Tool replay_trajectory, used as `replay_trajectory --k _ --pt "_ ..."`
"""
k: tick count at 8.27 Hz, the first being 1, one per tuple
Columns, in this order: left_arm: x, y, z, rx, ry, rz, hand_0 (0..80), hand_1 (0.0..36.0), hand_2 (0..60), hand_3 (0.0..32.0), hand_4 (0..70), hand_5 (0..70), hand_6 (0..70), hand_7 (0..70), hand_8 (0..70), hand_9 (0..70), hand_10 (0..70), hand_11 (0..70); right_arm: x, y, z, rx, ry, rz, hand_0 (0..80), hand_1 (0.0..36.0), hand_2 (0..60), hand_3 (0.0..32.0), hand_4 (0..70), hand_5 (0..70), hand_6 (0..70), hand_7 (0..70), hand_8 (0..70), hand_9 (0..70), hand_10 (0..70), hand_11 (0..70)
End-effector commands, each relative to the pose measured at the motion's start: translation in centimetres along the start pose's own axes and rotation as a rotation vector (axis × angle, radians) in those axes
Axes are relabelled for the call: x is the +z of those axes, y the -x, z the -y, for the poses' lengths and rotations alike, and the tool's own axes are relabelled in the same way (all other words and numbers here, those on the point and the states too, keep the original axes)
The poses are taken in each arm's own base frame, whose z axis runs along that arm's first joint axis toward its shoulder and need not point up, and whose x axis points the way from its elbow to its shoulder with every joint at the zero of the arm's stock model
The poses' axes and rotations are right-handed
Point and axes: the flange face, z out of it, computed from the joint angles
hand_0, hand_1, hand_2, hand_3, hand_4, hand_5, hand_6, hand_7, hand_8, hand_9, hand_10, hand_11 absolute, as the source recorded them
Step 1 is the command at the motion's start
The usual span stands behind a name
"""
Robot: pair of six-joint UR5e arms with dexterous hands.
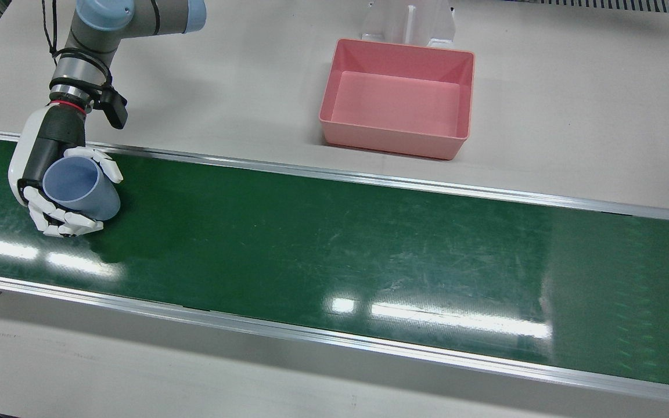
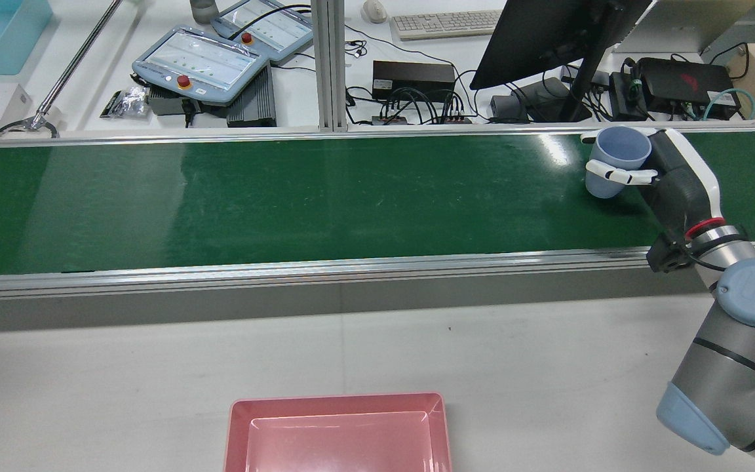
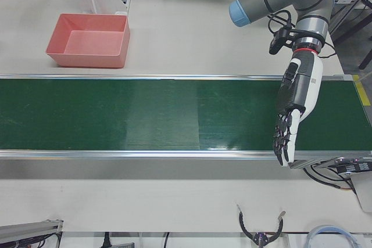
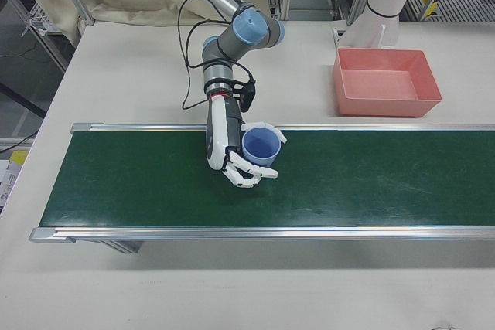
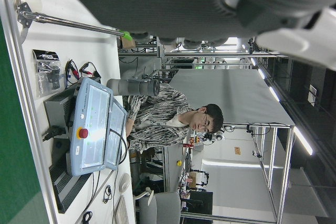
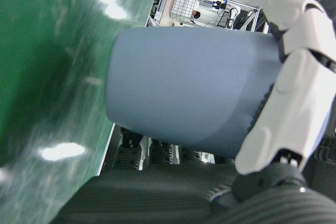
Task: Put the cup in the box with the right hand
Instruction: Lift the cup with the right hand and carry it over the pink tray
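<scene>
My right hand [image 1: 50,154] is shut on a light blue cup [image 1: 82,188], with fingers wrapped round its side. The cup is upright with its mouth open upward, low over the green conveyor belt [image 1: 334,244] at the robot's right end. I cannot tell whether it touches the belt. The cup also shows in the rear view [image 2: 617,160], the right-front view [image 4: 259,147] and the right hand view [image 6: 189,93]. The pink box [image 1: 395,138] stands empty on the white table beyond the belt, near the middle. My left hand [image 3: 293,105] is open, its fingers straight over the belt's other end.
Aluminium rails [image 1: 334,174] run along both edges of the belt. A white pedestal [image 1: 407,23] stands right behind the box. Teach pendants [image 2: 200,62], a monitor [image 2: 548,33] and cables lie on the operators' desk past the belt.
</scene>
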Motion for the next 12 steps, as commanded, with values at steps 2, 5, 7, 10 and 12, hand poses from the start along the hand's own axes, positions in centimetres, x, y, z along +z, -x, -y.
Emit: replay_trajectory --k 2,5,7,10,12 --pt "-0.1 0.0 0.1 0.0 -0.001 0.0 0.0 0.0 0.0 0.0 0.0 0.0 0.0 0.0 0.0 0.0 0.0 0.0 -1.5 0.9 -6.6 0.08 0.119 -0.007 55.4 34.7 60.0 0.0 70.0 15.5 34.9 70.0 61.0 70.0 48.5 69.1" --pt "0.0 0.0 0.0 0.0 0.0 0.0 0.0 0.0 0.0 0.0 0.0 0.0 0.0 0.0 0.0 0.0 0.0 0.0 -6.9 -1.9 -17.9 0.061 0.322 -0.087 56.0 30.8 60.0 0.0 70.0 14.7 33.9 70.0 60.2 70.0 47.3 67.2" --pt "0.0 0.0 0.0 0.0 0.0 0.0 0.0 0.0 0.0 0.0 0.0 0.0 0.0 0.0 0.0 0.0 0.0 0.0 -10.9 -8.5 -23.2 0.049 0.394 -0.18 55.8 30.4 60.0 0.0 70.0 14.3 34.0 70.0 60.2 70.0 47.1 66.7" --pt "0.0 0.0 0.0 0.0 0.0 0.0 0.0 0.0 0.0 0.0 0.0 0.0 0.0 0.0 0.0 0.0 0.0 0.0 -19.5 -17.2 -29.5 0.019 0.457 -0.295 55.8 28.8 60.0 0.0 70.0 14.1 33.3 70.0 59.6 70.0 46.7 66.2" --pt "0.0 0.0 0.0 0.0 0.002 0.0 0.0 0.0 0.0 0.0 0.0 0.0 0.0 0.0 0.0 0.0 0.0 0.0 -22.6 -19.3 -30.4 0.029 0.501 -0.326 56.3 26.3 60.0 0.0 70.0 13.7 31.6 70.0 57.6 70.0 45.6 64.6"
